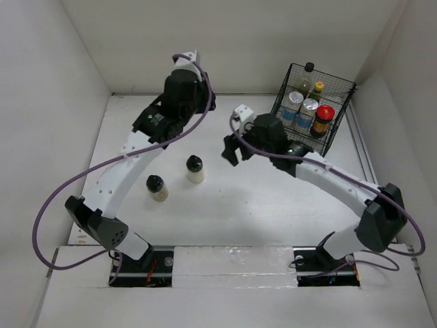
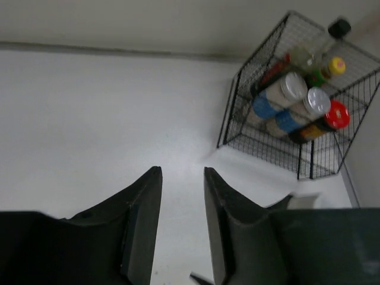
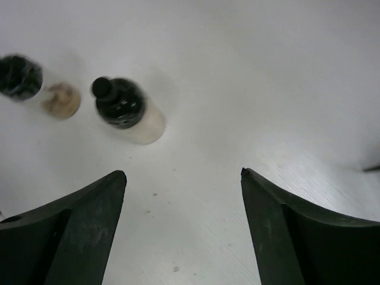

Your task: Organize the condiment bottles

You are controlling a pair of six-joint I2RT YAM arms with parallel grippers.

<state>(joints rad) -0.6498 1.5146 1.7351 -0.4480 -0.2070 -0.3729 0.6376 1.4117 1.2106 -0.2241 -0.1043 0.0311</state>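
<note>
**Five btls in the basket, two beige jars out on the table**

Top view: the black wire basket [image 1: 339,102] sits well apart from the right gripper [image 1: 229,150], off to the R of its fingers. Inside the basket:
- tall dark btl [image 1: 306,76] w/ black cap, at the back
- yellow-capped btl [image 1: 318,87] just beside it
- left silver-lidded jar [image 1: 294,99] and right silver-lidded jar [image 1: 309,106], side by side
- red-lidded jar [image 1: 323,116] at the R end

Beige jar A [image 1: 196,169] stands upright on the table [image 1: 273,198], near the right gripper's fingertips on their L. They aren't touching. Beige jar B [image 1: 157,188] stands further L again. The left arm's fingers are hidden under its wrist here.

Left wrist view: the left gripper [image 2: 183,172] has its fingers a narrow gap apart, w/ only bare table between them and nothing held. The basket w/ its five btls is ahead and R of the R fingertip, well apart.

Right wrist view: the fingers are spread wide and hold nothing. Jar A is ahead of the L fingertip, near it but clear. Jar B is further L at the frame edge, blurred.
</note>
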